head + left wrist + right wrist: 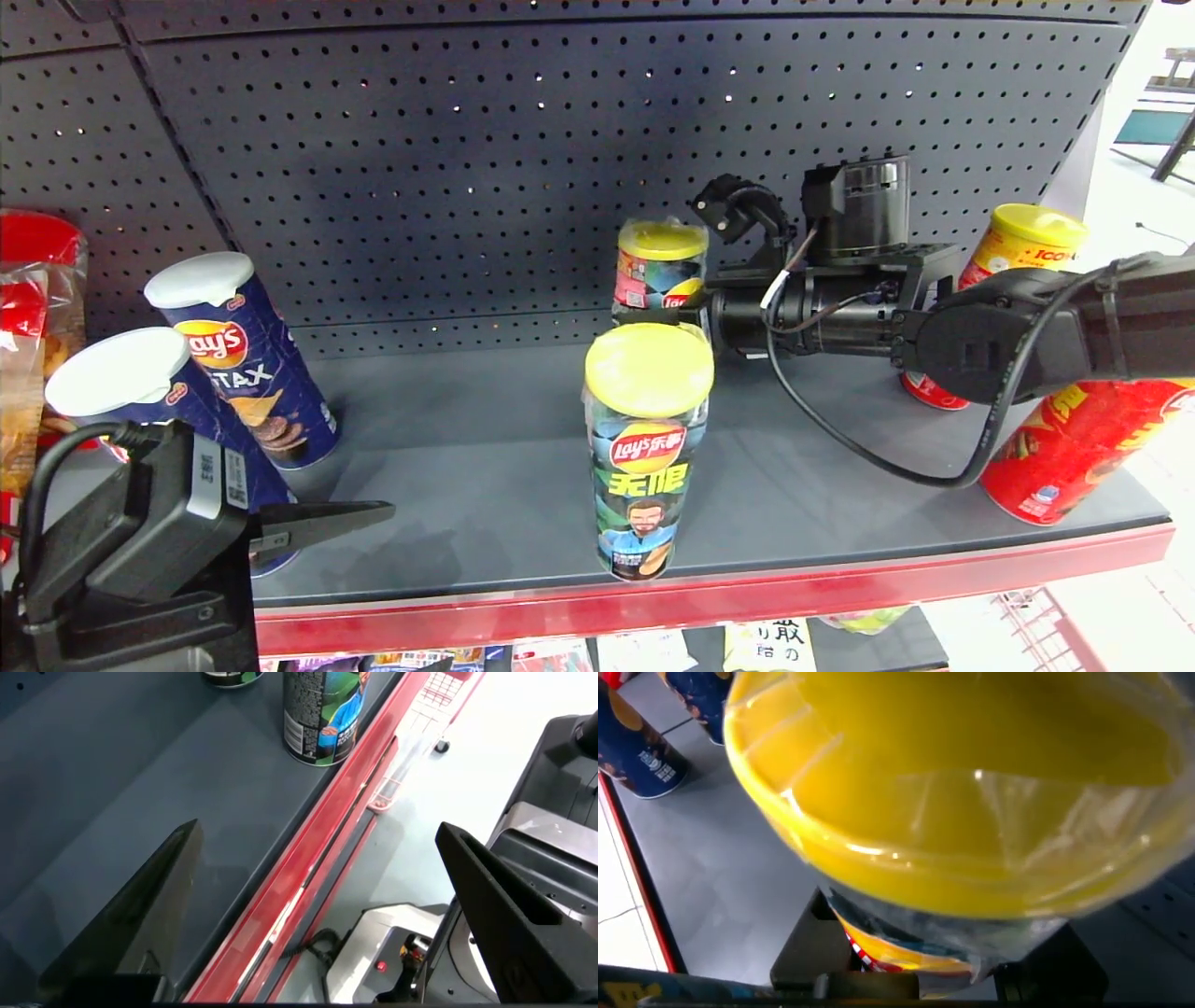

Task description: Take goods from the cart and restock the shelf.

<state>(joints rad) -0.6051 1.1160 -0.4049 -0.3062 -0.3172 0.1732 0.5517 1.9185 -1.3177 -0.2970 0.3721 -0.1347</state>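
On the shelf [485,485], right tool [665,317] clamps the rear yellow-lidded can [661,266]; left tool [318,835] gapes wide

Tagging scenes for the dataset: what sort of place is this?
Probably a shop aisle, real or mock: a pegboard-backed shelf with a red front lip, chip cans standing on it, and packaged snacks on the tier below.

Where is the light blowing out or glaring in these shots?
Head view: the room right of the shelf is blown out white. Left wrist view: the floor beyond the shelf's red edge is washed out. Right wrist view: glare streaks cross the wrapped yellow lid of the can the right gripper holds.
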